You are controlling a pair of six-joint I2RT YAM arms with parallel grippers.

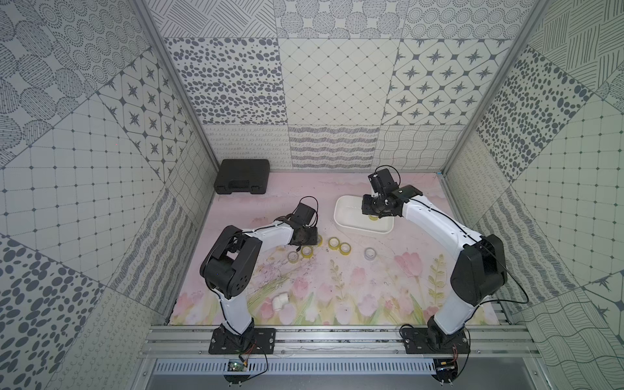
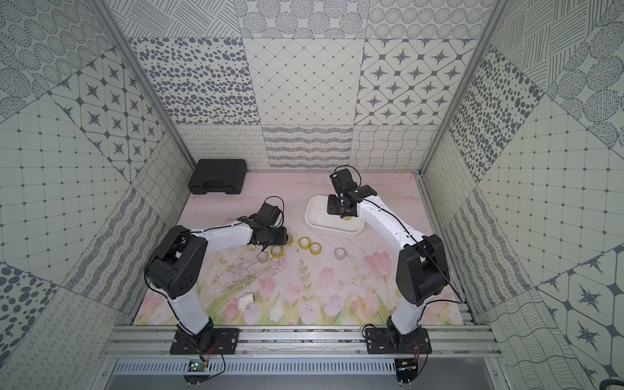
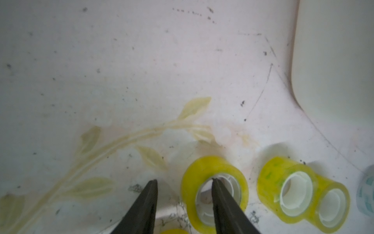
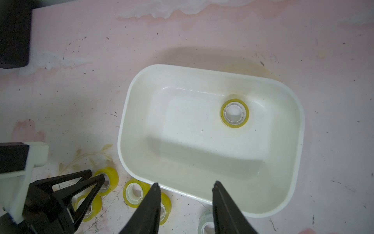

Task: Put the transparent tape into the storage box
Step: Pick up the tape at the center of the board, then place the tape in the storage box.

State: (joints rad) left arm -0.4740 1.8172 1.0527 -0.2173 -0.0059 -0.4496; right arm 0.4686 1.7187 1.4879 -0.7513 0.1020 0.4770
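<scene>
The left pincer (image 3: 184, 181) is down near the middle of the bench, straddling the wall of one yellow tape roll (image 3: 214, 168). One finger sits inside the roll's core. The other stands outside it with a strip of mat showing between, so the jaws are apart and not yet pinching. This roll lies flat with its hole facing up and its axis upright, which lets a finger drop into it.

The coming move, as I judge it, is to close on that wall, lift, and carry the roll to the white box (image 1: 344, 209). The box lies close by, toward the far edge and to the right of this pincer. Its long side runs across the bench, slanting toward the near right.

The right pincer (image 4: 185, 183) hangs above the box, jaws apart with nothing between them. One yellow roll (image 4: 234, 126) lies flat inside, toward the right end.

Five more rolls wait in a loose row on the box's near side. A paler roll (image 1: 293, 257) and a yellow one (image 1: 306, 251) sit at the left, then a touching yellow pair (image 1: 339, 245). A greyish roll (image 1: 370, 253) ends the row at the right, nearer the right arm.
</scene>
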